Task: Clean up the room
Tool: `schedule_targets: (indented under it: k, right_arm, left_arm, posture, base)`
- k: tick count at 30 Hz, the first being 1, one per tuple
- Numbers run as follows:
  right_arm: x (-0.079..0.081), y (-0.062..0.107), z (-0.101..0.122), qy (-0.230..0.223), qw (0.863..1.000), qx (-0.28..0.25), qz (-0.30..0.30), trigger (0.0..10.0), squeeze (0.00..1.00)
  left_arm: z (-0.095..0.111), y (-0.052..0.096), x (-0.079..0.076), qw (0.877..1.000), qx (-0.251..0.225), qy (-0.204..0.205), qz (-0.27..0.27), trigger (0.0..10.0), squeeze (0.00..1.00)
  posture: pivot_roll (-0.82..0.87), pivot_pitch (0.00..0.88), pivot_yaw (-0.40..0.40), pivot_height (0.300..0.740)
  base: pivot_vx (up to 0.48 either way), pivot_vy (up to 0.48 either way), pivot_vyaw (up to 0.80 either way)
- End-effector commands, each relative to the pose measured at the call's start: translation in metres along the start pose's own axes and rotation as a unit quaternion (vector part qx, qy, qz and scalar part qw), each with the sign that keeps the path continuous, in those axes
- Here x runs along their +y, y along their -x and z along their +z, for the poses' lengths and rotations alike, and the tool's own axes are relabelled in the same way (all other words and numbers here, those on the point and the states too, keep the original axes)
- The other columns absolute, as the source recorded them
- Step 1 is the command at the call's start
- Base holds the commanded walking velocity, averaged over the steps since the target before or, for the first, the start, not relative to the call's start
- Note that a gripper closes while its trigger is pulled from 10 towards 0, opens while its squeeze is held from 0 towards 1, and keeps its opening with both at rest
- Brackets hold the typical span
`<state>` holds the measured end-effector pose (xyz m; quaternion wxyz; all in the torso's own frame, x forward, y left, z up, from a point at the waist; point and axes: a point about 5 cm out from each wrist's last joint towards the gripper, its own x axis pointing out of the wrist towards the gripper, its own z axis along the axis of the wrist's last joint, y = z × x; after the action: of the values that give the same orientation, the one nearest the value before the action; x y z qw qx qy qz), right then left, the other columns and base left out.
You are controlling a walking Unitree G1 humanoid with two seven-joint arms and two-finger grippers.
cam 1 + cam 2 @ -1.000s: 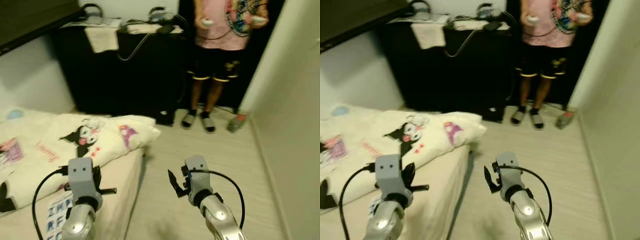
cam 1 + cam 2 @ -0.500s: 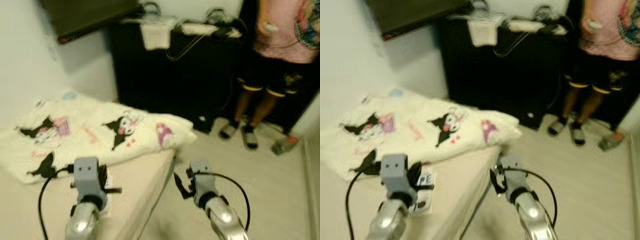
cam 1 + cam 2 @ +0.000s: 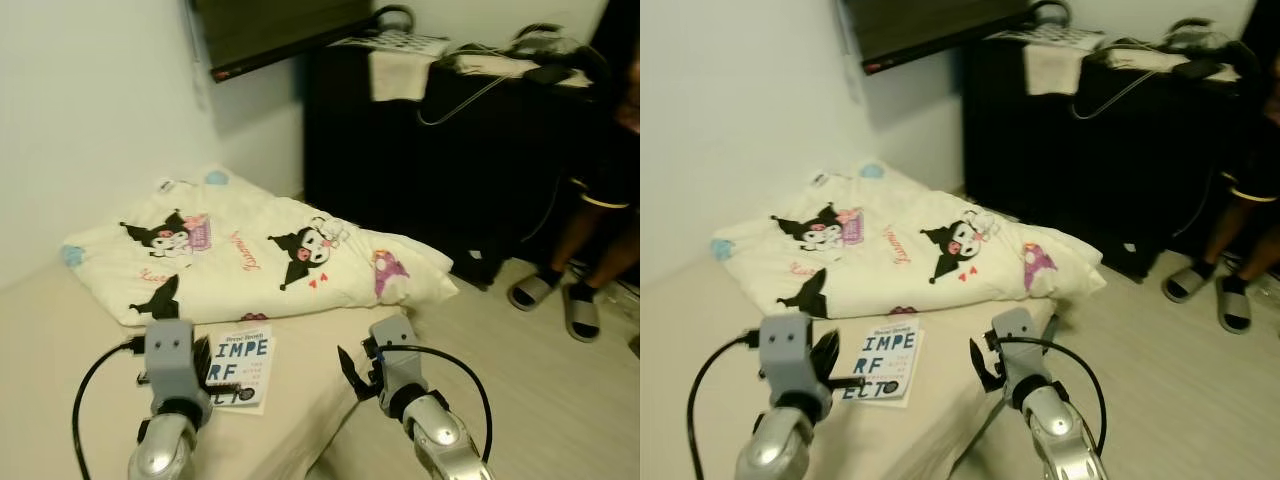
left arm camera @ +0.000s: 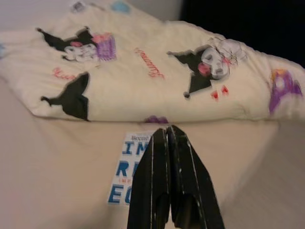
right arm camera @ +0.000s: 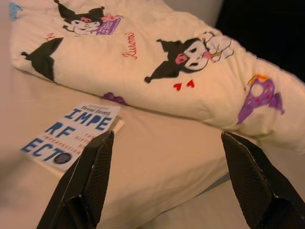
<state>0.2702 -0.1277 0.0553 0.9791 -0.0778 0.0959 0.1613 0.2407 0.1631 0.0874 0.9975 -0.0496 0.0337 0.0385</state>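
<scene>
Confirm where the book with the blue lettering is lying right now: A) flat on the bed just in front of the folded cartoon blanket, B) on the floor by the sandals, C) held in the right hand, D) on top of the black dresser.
A: the book lies flat on the bed, at the near edge of the folded blanket, between the shut left hand and the open right hand.

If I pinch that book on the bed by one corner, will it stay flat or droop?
The book looks like a thin paperback, so it would probably bend and droop from a corner pinch. It lies flat on the soft bed, so fingers may press into the mattress rather than slide under. The glossy-looking cover could slip; gripping the spine edge seems safer.
</scene>
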Motion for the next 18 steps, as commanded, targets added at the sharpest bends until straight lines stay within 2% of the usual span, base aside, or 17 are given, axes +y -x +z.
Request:
schedule_targets:
  k: [1,18]
  right_arm:
    - [0.0047,-0.0001,-0.0012,-0.005,1.000,0.003,0.006,10.0,0.00]
    - [0.0064,-0.0002,-0.0021,-0.008,1.000,0.003,0.006,10.0,0.00]
  left_arm:
    - [-0.0053,0.0043,0.0042,1.000,0.012,-0.002,0.005,10.0,0.00]
    - [-0.0052,0.0058,0.0051,1.000,0.014,-0.004,-0.001,10.0,0.00]
  posture:
    - [-0.02,0.059,-0.037,0.740]
    - [-0.01,0.063,-0.037,0.740]
  base:
    - [0.000,0.000,0.80]
    - [0.000,0.000,0.80]
